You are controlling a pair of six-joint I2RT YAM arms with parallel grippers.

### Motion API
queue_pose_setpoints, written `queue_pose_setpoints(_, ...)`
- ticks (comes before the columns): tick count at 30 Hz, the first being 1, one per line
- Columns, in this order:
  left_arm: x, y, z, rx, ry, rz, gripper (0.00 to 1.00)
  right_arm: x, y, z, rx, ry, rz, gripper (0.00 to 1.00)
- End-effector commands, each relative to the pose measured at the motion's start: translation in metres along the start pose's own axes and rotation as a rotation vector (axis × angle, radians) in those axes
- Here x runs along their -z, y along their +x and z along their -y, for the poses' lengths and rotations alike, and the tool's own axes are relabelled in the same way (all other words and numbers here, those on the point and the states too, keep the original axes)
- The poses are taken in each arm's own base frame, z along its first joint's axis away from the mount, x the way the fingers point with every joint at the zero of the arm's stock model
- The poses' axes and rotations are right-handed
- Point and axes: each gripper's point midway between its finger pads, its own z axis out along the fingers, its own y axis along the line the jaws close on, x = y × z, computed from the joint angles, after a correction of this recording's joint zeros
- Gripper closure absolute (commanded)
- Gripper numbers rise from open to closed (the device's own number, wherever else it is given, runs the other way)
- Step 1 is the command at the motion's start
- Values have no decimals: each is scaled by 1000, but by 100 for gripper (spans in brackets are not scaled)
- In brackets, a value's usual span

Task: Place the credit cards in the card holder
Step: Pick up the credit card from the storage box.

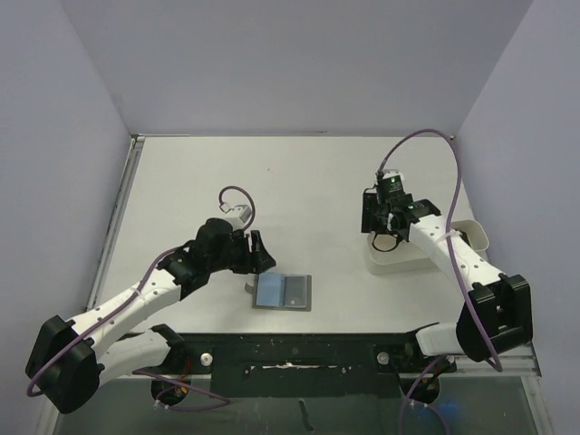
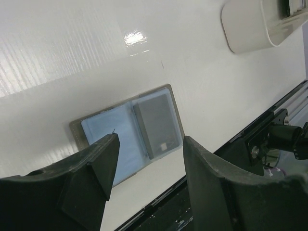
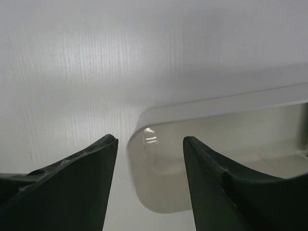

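Card holder [image 1: 270, 290] lies open, lining up, long axis running left to right.

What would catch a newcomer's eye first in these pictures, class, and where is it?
The card holder lies open at the near middle of the table, pale blue lining up, a dark credit card on one half. The left gripper hovers open beside it. To the right, the right gripper hangs open over one end of a white tray.

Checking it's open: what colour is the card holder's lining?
Light blue, on the card holder, clearest in the left wrist view.
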Motion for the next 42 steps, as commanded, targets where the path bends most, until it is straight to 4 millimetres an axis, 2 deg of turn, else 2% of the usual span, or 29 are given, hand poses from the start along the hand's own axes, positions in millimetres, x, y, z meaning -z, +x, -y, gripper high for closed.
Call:
queue_pose_setpoints(1, 17, -19, 17, -71, 60, 16, 45, 33, -34, 48, 74, 196, 94, 42)
queue_pose_setpoints(5, 23, -17, 17, -116, 95, -10, 45, 43, -35, 97, 82, 346, 85, 42)
queue_pose_setpoints(9, 27, -16, 0, -153, 40, -21, 45, 53, -27, 148, 53, 475, 44, 42)
queue_pose_setpoints(14, 33, -20, 11, -180, 95, -6, 45, 57, -14, 191, 13, 558, 24, 40)
queue_pose_setpoints(19, 34, -14, 17, -200, 105, -20, 45, 47, -6, 200, 2, 573, 6, 33)
queue_pose_setpoints(27, 37, -10, 20, -219, 109, -21, 45, 18, 3, 214, 21, 602, -32, 30)
queue_pose_setpoints(32, 39, -14, 19, -218, 100, -2, 45, 0, 3, 218, 40, 591, -34, 20)
queue_pose_setpoints(35, 40, -14, 18, -215, 95, 1, 45, -11, 11, 219, 41, 579, -58, 18)
queue_pose_setpoints(37, 40, -15, 17, -214, 94, 3, 45, -18, 15, 217, 43, 564, -64, 11)
queue_pose_setpoints(42, 40, -16, 16, -212, 92, 7, 45, -30, 27, 222, 50, 590, -104, 4)
